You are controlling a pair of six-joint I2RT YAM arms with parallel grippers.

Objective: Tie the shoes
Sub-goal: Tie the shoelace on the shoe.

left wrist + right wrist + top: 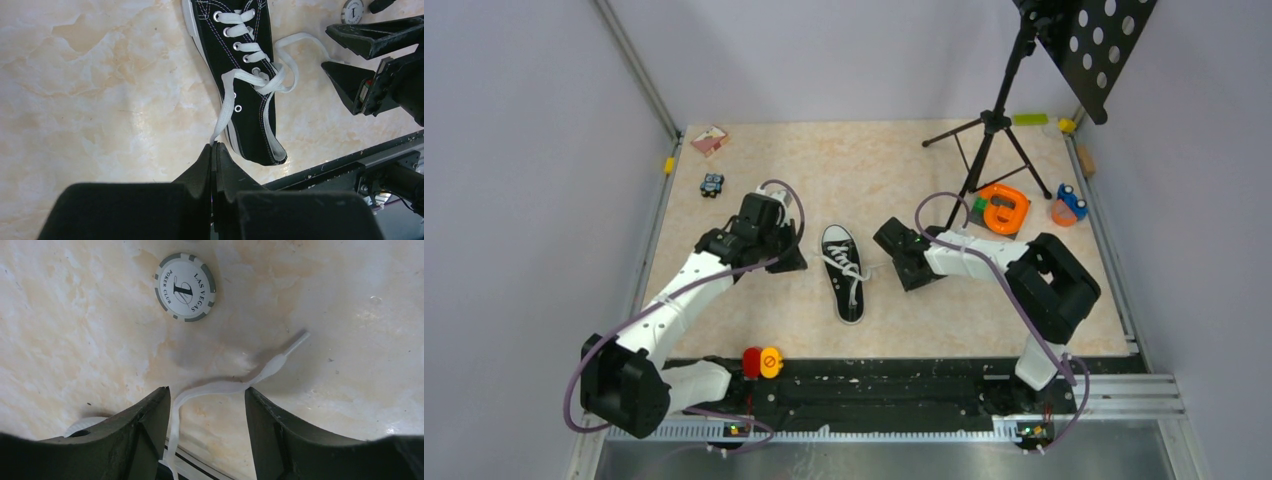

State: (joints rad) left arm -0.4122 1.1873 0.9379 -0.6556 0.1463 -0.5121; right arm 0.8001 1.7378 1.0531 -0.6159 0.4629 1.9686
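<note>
The black sneaker (844,275) with white laces lies in the middle of the table; it also shows in the left wrist view (245,75). My left gripper (214,146) is shut on the end of one white lace (227,107), raised beside the shoe's left side (799,262). My right gripper (206,395) is open just right of the shoe (896,258). The other lace (215,388) runs loose on the table between its fingers and ends beyond them at its tip (300,340). The laces are crossed loosely over the shoe's tongue.
A poker chip (185,286) lies just beyond the right gripper. A black tripod (989,140), an orange object (1004,208) and a blue toy (1072,203) stand at the back right. A small toy car (712,184) and a pink box (709,140) are back left. A red-and-yellow button (762,362) sits on the near rail.
</note>
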